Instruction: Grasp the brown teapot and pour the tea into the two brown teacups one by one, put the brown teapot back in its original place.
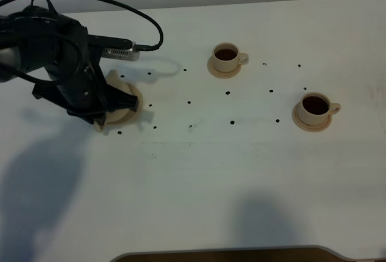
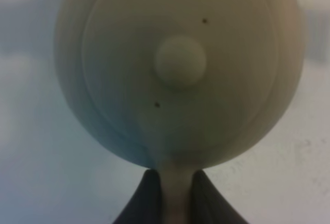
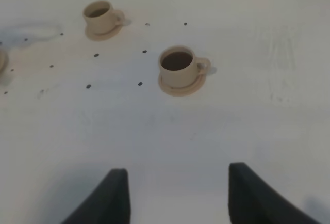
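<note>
The brown teapot [image 1: 119,116] is at the table's left, mostly hidden under my left arm. In the left wrist view it [image 2: 180,64] is seen from above, with its lid and knob. My left gripper [image 2: 175,185] is shut on its loop handle, one dark finger on each side. I cannot tell whether the pot rests on its wide saucer, which is partly hidden. The two brown teacups stand on small saucers, one at the far middle [image 1: 227,57] and one at the right [image 1: 315,109]. Both hold dark tea and show in the right wrist view [image 3: 100,14] [image 3: 178,65]. My right gripper [image 3: 178,193] is open and empty.
Several small black dots [image 1: 189,102] mark the white table [image 1: 199,183]. A black cable [image 1: 151,20] loops from my left arm. A dark brown edge [image 1: 223,255] runs along the table's front. My right arm does not show in the exterior high view.
</note>
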Tool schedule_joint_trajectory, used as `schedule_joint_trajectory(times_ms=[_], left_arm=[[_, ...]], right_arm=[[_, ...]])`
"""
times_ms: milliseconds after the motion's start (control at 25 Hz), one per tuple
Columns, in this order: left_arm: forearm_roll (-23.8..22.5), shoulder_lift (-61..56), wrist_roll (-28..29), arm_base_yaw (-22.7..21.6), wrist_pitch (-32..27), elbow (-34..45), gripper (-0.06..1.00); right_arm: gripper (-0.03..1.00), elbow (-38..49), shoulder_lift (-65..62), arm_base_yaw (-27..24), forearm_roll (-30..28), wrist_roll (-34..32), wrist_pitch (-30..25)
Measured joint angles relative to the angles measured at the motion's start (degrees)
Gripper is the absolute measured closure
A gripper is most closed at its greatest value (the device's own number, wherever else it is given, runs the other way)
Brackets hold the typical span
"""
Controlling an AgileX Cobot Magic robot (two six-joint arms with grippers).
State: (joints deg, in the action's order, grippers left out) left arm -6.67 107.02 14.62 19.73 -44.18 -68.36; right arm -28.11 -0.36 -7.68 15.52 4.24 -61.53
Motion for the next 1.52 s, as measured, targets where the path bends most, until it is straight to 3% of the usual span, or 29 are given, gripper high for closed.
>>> schedule_joint_trajectory(times_ms=[800,1200,1320,1520], left_arm=[[-0.43,2.81,-0.76,-1.26,6.12,0.49,0.81],[-0.23,2.85,-1.57,-1.31,5.81,0.49,0.8],[-0.23,2.53,-1.81,-1.31,4.44,0.49,0.72],[-0.29,-1.88,-2.48,-1.31,-2.58,0.49,0.49]], right_arm=[[0.52,0.0,0.0,0.0,0.0,0.0,0.0],[0.52,0.0,0.0,0.0,0.0,0.0,0.0],[0.52,0.0,0.0,0.0,0.0,0.0,0.0],[0.52,0.0,0.0,0.0,0.0,0.0,0.0]])
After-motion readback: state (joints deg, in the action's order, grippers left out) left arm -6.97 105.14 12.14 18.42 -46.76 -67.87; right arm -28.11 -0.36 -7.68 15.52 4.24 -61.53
